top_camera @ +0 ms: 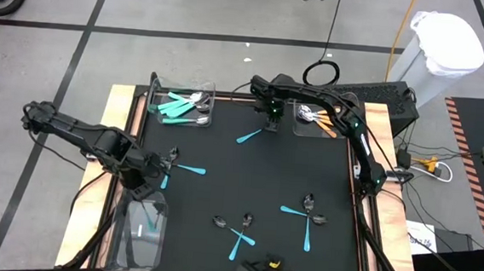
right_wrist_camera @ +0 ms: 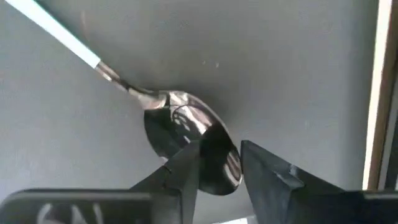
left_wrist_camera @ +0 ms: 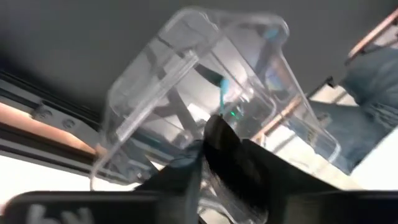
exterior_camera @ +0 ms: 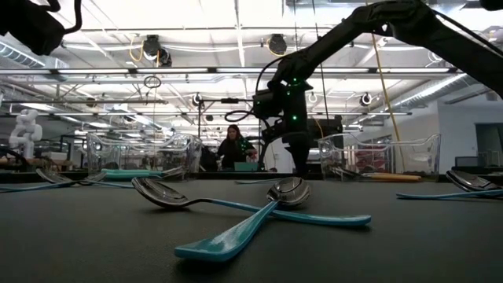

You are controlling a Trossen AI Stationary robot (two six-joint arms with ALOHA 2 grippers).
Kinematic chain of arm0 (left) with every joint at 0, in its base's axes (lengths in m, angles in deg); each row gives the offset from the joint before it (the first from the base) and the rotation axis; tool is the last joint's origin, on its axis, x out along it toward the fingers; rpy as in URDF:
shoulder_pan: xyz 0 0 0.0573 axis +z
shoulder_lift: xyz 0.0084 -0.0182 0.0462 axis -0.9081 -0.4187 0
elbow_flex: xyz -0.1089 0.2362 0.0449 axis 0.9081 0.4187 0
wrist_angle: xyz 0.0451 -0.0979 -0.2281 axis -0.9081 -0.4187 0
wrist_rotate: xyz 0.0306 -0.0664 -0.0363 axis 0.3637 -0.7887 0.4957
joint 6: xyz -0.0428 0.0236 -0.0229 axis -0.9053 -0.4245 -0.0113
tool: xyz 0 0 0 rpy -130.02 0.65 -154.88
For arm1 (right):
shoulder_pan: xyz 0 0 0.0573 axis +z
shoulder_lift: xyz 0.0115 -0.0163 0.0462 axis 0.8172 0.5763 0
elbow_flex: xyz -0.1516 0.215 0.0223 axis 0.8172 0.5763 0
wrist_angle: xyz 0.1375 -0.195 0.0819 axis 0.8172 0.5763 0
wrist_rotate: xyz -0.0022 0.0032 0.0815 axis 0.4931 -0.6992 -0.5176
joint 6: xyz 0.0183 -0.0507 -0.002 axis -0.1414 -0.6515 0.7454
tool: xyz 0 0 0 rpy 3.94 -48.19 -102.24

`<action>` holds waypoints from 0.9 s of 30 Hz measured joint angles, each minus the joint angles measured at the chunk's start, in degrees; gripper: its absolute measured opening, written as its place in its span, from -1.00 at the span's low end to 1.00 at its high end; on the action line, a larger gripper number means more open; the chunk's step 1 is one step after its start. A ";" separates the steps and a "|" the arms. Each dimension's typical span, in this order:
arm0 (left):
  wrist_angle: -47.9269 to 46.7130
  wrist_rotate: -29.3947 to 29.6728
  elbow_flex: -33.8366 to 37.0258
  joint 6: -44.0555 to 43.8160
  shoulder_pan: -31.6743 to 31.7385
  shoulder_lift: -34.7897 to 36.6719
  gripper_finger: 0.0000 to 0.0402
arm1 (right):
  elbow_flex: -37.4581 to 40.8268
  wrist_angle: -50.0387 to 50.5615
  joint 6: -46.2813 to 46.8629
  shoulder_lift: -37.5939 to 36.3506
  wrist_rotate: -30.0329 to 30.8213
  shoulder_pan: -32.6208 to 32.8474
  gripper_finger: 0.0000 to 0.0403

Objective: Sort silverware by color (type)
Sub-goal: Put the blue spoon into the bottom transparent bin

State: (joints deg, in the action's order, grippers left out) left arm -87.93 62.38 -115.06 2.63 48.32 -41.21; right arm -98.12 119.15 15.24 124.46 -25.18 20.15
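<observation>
Bright overhead ceiling lights (exterior_camera: 236,20) glare; the left wrist view seems motion-blurred.

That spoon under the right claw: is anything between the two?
Nothing visible. The right gripper hangs open directly over the teal-handled spoon, a finger on each side of its shiny bowl, on bare black mat.

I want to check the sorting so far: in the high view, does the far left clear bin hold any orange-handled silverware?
No, the far left clear bin holds only teal-handled silverware; the orange-handled pieces lie in the far right bin.
</observation>
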 joint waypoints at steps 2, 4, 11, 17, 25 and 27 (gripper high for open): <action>-0.15 0.83 0.00 -0.01 -0.27 -0.56 -0.25 | 0.00 -0.44 0.40 0.00 0.01 0.11 -0.50; -0.30 1.43 0.00 -0.02 -0.41 -1.10 -0.09 | 0.00 -0.42 0.34 0.00 -0.08 0.24 -0.57; -0.16 2.09 -0.08 -3.94 -0.41 -0.67 0.17 | 0.02 0.57 1.32 -0.11 -7.26 0.29 -0.92; -0.13 8.73 -3.26 -7.38 -0.41 -0.20 0.10 | 0.04 2.21 4.32 -0.33 -15.90 1.66 -0.98; 10.85 27.05 -6.58 -0.63 -0.26 -0.25 0.02 | 0.07 -0.31 4.42 -3.79 -18.05 7.87 -0.99; 14.09 32.16 -6.62 2.02 0.22 -0.81 0.02 | 0.07 -2.00 5.18 -5.23 -17.97 9.64 -1.00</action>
State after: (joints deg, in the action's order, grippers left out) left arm -73.84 94.54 -121.69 4.65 48.54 -42.03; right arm -98.05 117.15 20.42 119.22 -43.14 29.79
